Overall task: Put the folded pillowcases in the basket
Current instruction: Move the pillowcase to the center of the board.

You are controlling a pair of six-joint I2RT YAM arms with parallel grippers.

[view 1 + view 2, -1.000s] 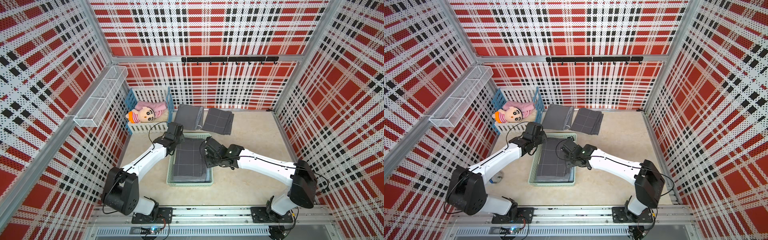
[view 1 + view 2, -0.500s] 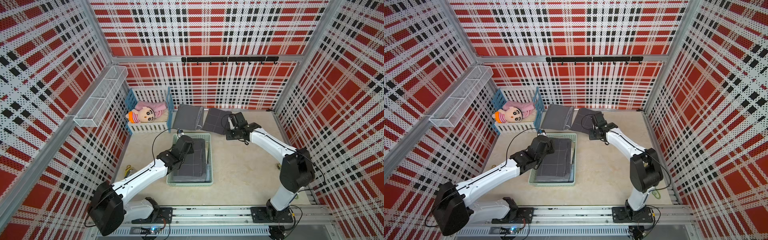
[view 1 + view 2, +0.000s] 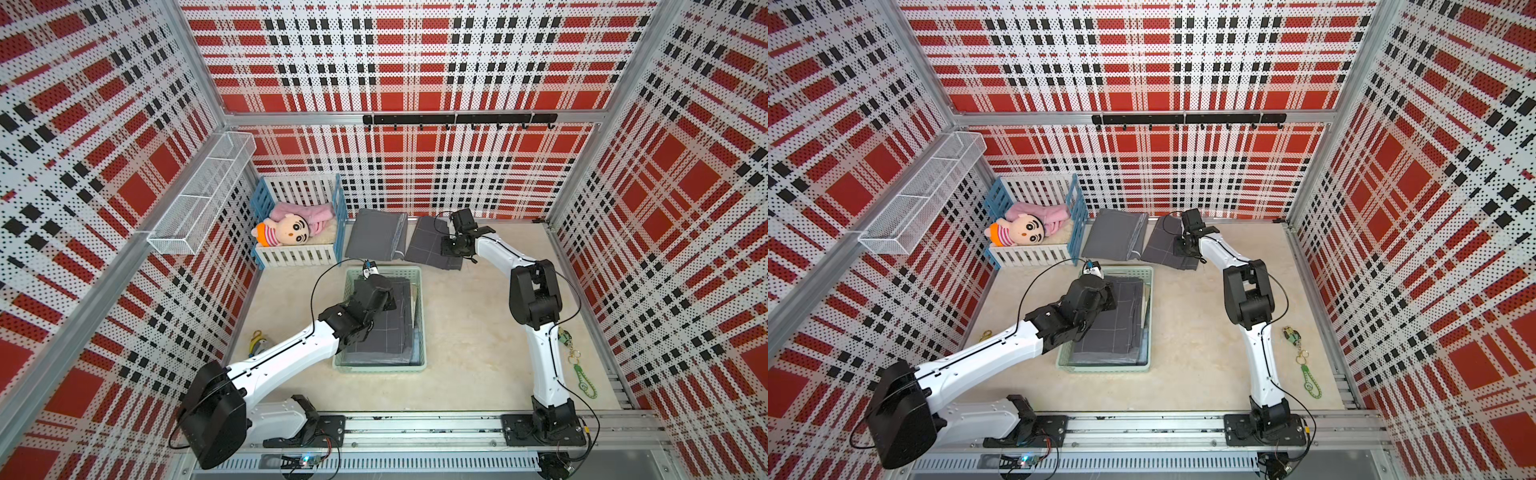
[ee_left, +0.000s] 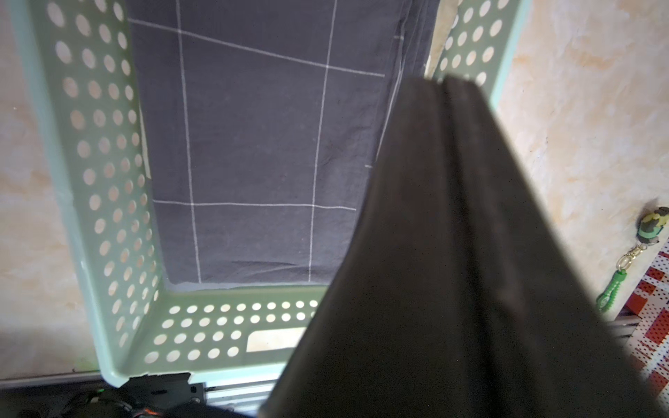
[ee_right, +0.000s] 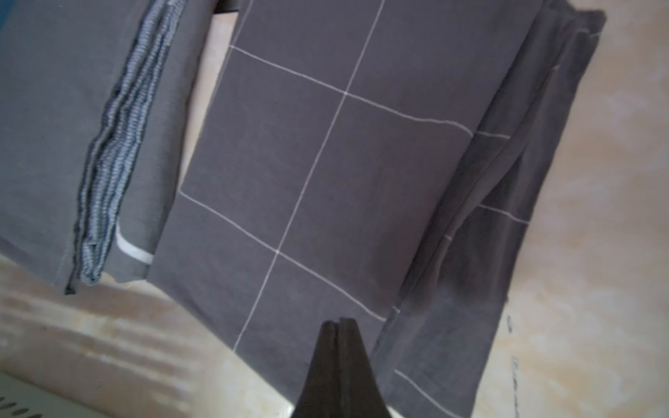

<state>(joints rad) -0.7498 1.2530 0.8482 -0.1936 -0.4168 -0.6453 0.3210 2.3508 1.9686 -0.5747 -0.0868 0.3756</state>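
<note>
A grey checked pillowcase (image 3: 392,332) lies flat in the basket (image 3: 380,368), nearly filling its floor. A second pillowcase (image 3: 428,249) lies on the tabletop (image 3: 478,332) by the back wall, just beside a plain grey cloth (image 3: 376,240). The left tool (image 4: 443,82) is together and empty over the basket. The right tool (image 5: 338,323) is together and empty at the second pillowcase's edge. The fabric looks light, soft and limp. It is probably best pinched through all layers at a folded edge, or it may unfold. The tabletop is smooth, with open room around.
</note>
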